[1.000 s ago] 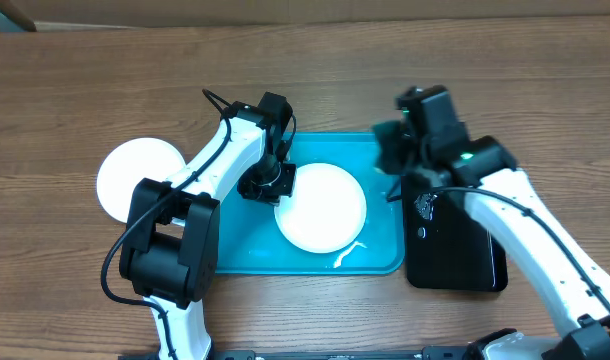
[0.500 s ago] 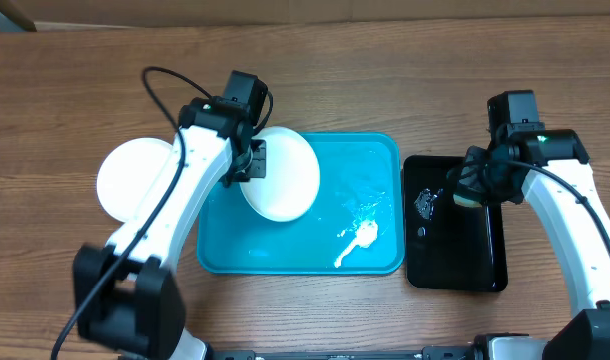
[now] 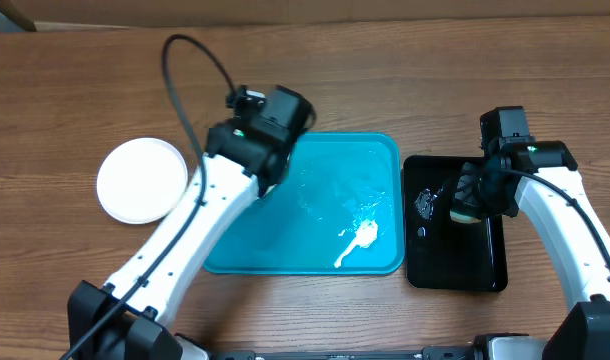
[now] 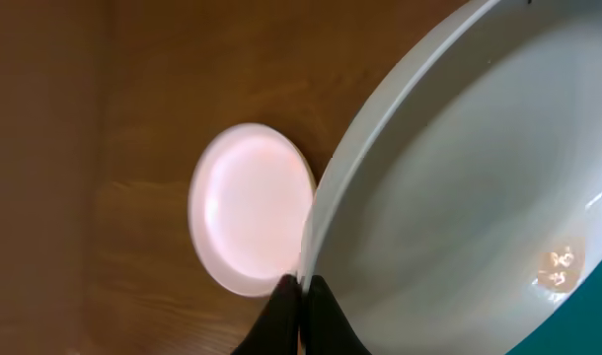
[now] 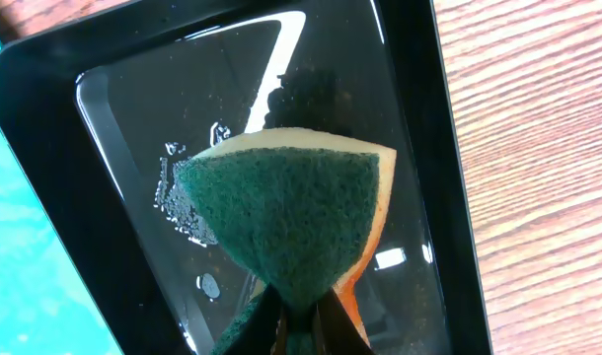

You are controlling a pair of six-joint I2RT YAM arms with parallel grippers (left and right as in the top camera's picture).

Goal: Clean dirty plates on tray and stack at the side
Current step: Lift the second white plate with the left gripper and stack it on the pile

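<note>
The left gripper (image 4: 301, 299) is pinching its 2 fingers nearly together on the rim of a white plate (image 4: 459, 197), gripping it at the plate's 7 o'clock edge in the left wrist view. The plate is hanging tilted above the wood table (image 3: 85, 80); a small glossy spot is showing on its face. A second white plate (image 3: 140, 180) is lying flat on the table at 9 o'clock from the turquoise tray (image 3: 285, 245), apart from it. A white foamy smear (image 3: 360, 235) is sitting on the tray floor toward 4 o'clock. The black tray (image 3: 455, 265) is lying just beside the turquoise one at 3 o'clock, its glossy floor beaded with droplets. The right gripper (image 5: 301, 330) is hovering over it, clamping a sponge (image 5: 291, 212), green scouring face toward the camera, yellow-orange body behind.
</note>
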